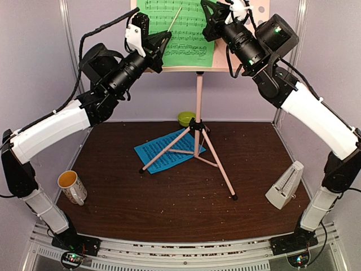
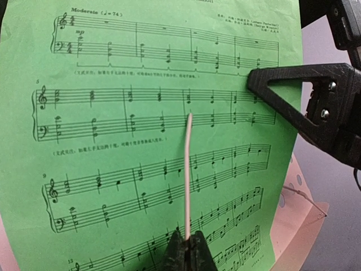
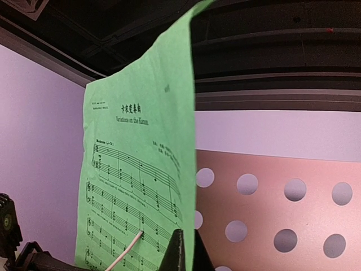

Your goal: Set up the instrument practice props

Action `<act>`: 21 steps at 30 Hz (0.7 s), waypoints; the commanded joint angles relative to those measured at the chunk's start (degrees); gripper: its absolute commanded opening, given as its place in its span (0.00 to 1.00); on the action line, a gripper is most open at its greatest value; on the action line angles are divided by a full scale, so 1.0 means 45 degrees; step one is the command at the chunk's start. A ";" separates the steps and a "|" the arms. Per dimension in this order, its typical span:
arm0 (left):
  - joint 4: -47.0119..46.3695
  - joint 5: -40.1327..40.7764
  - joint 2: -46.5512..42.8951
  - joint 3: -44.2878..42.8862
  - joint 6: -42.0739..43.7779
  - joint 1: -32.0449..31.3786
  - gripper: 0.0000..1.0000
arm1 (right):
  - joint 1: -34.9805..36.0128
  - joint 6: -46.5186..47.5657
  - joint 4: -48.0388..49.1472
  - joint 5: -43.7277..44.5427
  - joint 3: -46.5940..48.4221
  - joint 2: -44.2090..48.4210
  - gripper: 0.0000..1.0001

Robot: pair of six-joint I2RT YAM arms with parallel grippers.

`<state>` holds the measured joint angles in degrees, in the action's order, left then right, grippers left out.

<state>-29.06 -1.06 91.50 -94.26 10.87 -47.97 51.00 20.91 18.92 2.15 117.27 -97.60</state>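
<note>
shows a green music sheet [image 1: 180,28] printed with black staves, upright against the perforated desk of the pink tripod music stand [image 1: 198,96] at the far middle, with a blue music sheet [image 1: 161,155] flat on the table [image 1: 169,203] under the tripod legs and a pale pyramid metronome [image 1: 285,186] at the near right. finds the left gripper [image 2: 186,248] clamped tight on a thin white rod [image 2: 188,175] with its tip on the green paper, and the right gripper [image 1: 210,14] pinching that sheet's right edge. hides the right gripper's rear finger behind the paper and cuts off the sheet's top and the desk at the frame edge.
</note>
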 commanded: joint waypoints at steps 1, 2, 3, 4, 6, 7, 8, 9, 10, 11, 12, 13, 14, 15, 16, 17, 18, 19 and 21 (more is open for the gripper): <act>-0.0964 -0.0232 -0.0532 0.0105 0.0138 -0.0002 0.00 | -0.0064 -0.0202 -0.0064 -0.0744 0.0748 -0.0381 0.00; -0.0964 -0.0228 -0.0549 0.0121 0.0142 -0.0010 0.00 | -0.0082 -0.0179 -0.0097 -0.0875 0.0782 -0.0422 0.00; -0.0964 -0.0232 -0.0566 0.0125 0.0132 -0.0001 0.00 | -0.0084 -0.0140 -0.0114 -0.0936 0.0783 -0.0452 0.00; -0.0979 -0.0233 -0.0568 0.0136 0.0139 -0.0005 0.00 | -0.0084 -0.0113 -0.0113 -0.0982 0.0786 -0.0500 0.00; -0.0984 -0.0211 -0.0561 0.0164 0.0138 0.0000 0.00 | -0.0098 -0.0086 -0.0103 -0.1006 0.0776 -0.0507 0.00; -0.1001 -0.0201 -0.0565 0.0175 0.0142 -0.0002 0.00 | -0.0103 -0.0077 -0.0102 -0.0991 0.0770 -0.0511 0.00; -0.1020 -0.0180 -0.0563 0.0183 0.0125 0.0010 0.00 | -0.0101 -0.0076 -0.0075 -0.0977 0.0762 -0.0507 0.05; -0.1023 -0.0178 -0.0568 0.0184 0.0121 0.0007 0.00 | -0.0103 -0.0066 -0.0045 -0.0951 0.0732 -0.0489 0.09; -0.1023 -0.0175 -0.0569 0.0189 0.0122 0.0004 0.00 | -0.0104 -0.0047 -0.0010 -0.0886 0.0709 -0.0450 0.14; -0.1038 -0.0155 -0.0566 0.0195 0.0136 -0.0004 0.00 | -0.0094 -0.0040 0.0031 -0.0830 0.0701 -0.0434 0.19; -0.1042 -0.0145 -0.0563 0.0203 0.0124 -0.0005 0.00 | -0.0092 -0.0037 0.0086 -0.0781 0.0641 -0.0407 0.25; -0.1042 -0.0129 -0.0573 0.0231 0.0130 -0.0005 0.00 | -0.0102 -0.0019 0.0124 -0.0756 0.0602 -0.0374 0.29; -0.1060 -0.0069 -0.0586 0.0256 0.0124 0.0002 0.00 | -0.0103 0.0007 0.0146 -0.0723 0.0585 -0.0348 0.32; -0.1089 -0.0005 -0.0603 0.0303 0.0133 0.0001 0.00 | -0.0096 0.0018 0.0146 -0.0670 0.0549 -0.0316 0.34; -0.1129 0.0052 -0.0612 0.0351 0.0134 -0.0004 0.00 | -0.0093 0.0041 0.0173 -0.0620 0.0508 -0.0287 0.35; -0.1156 0.0091 -0.0620 0.0391 0.0136 -0.0008 0.00 | -0.0097 0.0042 0.0213 -0.0562 0.0478 -0.0254 0.36; -0.1154 0.0108 -0.0631 0.0413 0.0112 -0.0003 0.00 | -0.0100 0.0066 0.0235 -0.0518 0.0423 -0.0214 0.37; -0.1159 0.0144 -0.0645 0.0428 0.0097 -0.0005 0.00 | -0.0103 0.0098 0.0279 -0.0437 0.0382 -0.0177 0.39; -0.1169 0.0173 -0.0679 0.0467 0.0084 -0.0003 0.00 | -0.0091 0.0110 0.0355 -0.0243 0.0323 -0.0106 0.48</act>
<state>-30.33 -0.75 91.02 -92.95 10.92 -47.97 50.74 21.10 18.81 -0.78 119.00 -99.81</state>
